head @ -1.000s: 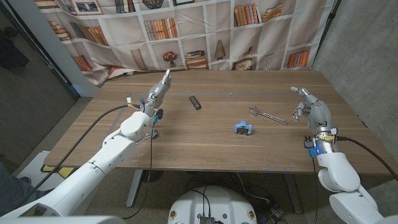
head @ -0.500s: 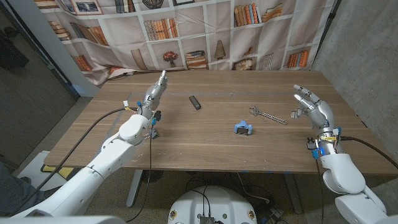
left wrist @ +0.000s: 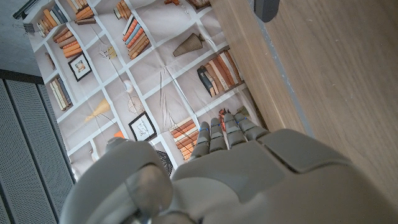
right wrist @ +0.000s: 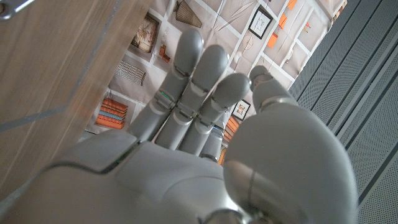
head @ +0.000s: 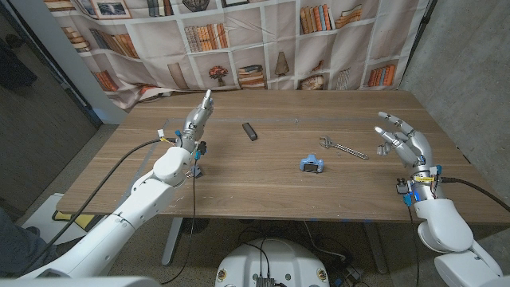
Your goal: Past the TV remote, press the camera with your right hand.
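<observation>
The right hand, fingers spread and empty, is best carried over the wrench onto the camera.

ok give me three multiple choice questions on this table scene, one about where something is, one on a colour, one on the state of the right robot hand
1. Where does the wrench lie on the table?
A. between the camera and the right robot hand
B. to the left of the TV remote
C. under the left robot hand

2. What colour is the camera?
A. red
B. blue
C. yellow

3. What is the state of the right robot hand?
A. gripping the wrench
B. pressing on the camera
C. open, fingers apart, holding nothing

Answers:
1. A, in the head view the wrench sits to the right of the camera and short of the right robot hand.
2. B, the small camera near the table's middle has a blue body.
3. C, its fingers are spread and it is well clear of both the wrench and the camera.
</observation>
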Controlling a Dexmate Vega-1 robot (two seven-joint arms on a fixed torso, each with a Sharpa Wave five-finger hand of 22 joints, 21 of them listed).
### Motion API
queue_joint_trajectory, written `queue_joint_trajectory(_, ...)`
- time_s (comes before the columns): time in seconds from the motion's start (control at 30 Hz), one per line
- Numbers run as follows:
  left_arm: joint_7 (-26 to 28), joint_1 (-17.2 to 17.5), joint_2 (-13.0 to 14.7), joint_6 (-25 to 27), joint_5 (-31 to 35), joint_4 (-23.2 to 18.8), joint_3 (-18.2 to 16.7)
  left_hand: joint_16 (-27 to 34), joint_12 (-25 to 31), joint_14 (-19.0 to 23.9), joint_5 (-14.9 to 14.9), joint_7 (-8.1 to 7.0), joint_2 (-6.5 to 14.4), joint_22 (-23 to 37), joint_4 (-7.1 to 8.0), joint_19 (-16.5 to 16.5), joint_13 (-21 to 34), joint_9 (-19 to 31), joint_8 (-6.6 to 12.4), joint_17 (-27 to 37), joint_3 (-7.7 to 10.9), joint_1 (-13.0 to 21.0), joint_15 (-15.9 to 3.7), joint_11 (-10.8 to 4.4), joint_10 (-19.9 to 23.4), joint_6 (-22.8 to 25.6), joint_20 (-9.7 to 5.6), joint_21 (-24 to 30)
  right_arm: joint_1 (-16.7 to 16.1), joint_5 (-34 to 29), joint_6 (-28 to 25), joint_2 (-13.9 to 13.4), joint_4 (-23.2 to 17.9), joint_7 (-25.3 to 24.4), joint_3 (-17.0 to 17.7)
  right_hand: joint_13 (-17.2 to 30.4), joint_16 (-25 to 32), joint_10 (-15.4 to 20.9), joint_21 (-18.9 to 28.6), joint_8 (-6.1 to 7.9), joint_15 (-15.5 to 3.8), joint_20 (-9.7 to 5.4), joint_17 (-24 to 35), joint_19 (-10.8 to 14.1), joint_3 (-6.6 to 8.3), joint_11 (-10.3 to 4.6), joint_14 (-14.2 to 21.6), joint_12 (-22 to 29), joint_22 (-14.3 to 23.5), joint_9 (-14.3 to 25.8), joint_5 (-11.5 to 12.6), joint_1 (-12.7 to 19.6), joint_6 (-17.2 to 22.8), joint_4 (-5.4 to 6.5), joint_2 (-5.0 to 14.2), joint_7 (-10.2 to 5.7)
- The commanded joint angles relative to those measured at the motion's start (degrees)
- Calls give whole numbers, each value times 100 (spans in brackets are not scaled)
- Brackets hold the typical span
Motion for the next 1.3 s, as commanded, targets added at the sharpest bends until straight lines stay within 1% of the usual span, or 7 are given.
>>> queue_joint_trajectory(0.03, -39, -106, -40, 40, -13, 90, 37, 6, -18, 45, -8, 21, 18, 5, -19, 49, 16, 17, -15, 17, 0, 53, 18, 31, 45, 37, -19, 14, -209, -154, -598, -42, -417, -124, 136, 408, 93, -44, 168, -24, 9, -9, 29, 150, -98, -30, 87, 294, 72, 17, 1, 214, 122, 11, 56, -29)
queue_joint_trajectory(0.13, -50, -126, -44, 36, -17, 114, 40, 2, -22, 45, -11, 20, 22, 5, -19, 50, 16, 17, -18, 17, 1, 58, 23, 28, 45, 41, -14, 12, -318, -266, -955, -240, -639, -41, 239, 567, 185, -45, 509, -19, 9, -14, -72, 434, -200, -24, 311, 401, 286, 25, 7, 356, 327, 34, 133, -33)
queue_joint_trajectory(0.23, -61, -151, -51, 46, -30, 141, 42, 1, -26, 53, -15, 12, 25, 5, -19, 54, 17, 17, -24, 18, 1, 62, 23, 31, 48, 38, -14, 11, -370, -365, -1224, -390, -787, 56, 279, 577, 269, 1, 672, -22, 12, -22, -125, 511, -181, -23, 393, 418, 380, 28, 19, 585, 464, 7, 255, -36)
queue_joint_trajectory(0.57, -89, -202, -33, 62, -13, 153, 61, 11, -41, 122, -32, 14, 35, 5, -20, 83, 17, 18, -39, 18, 2, 79, 69, 44, 56, 44, 8, 11, -485, -846, -1255, -452, -947, 92, 236, 705, 492, -19, 978, -93, 12, -19, -265, 457, -132, -14, 379, 530, 396, 33, 135, 1198, 657, -15, 532, -32)
queue_joint_trajectory(0.73, -94, -223, -31, 64, 8, 141, 75, 7, -43, 135, -39, 13, 38, 5, -21, 95, 17, 18, -46, 18, 2, 87, 80, 58, 72, 46, 16, 11, -464, -1596, -1332, -546, -1093, -20, 140, 502, 486, -8, 1024, -117, 8, -22, -403, 316, -114, 6, 384, 383, 342, 7, 184, 1381, 669, -22, 634, -44)
queue_joint_trajectory(1.07, -47, -172, 22, 136, 36, 12, 68, -2, -58, 146, -52, 9, 42, 4, -21, 113, 17, 18, -61, 19, 1, 99, 71, 65, 69, 43, 10, 8, -448, -2325, -1415, -586, -1193, -105, 111, 479, 523, 27, 1169, -107, 12, -12, -446, 244, -135, -2, 362, 406, 280, -23, 301, 1357, 779, 64, 795, -26)
queue_joint_trajectory(1.3, -26, -150, 44, 142, 71, -51, 62, -8, -65, 149, -58, 1, 43, 4, -22, 120, 17, 19, -69, 19, 0, 106, 77, 63, 68, 38, 14, 6, -433, -3565, -1651, -577, -1282, -542, -27, 464, 493, -24, 1046, -124, 4, -22, -466, 133, -107, 6, 291, 391, -44, -31, 383, 1426, 787, 14, 885, -33)
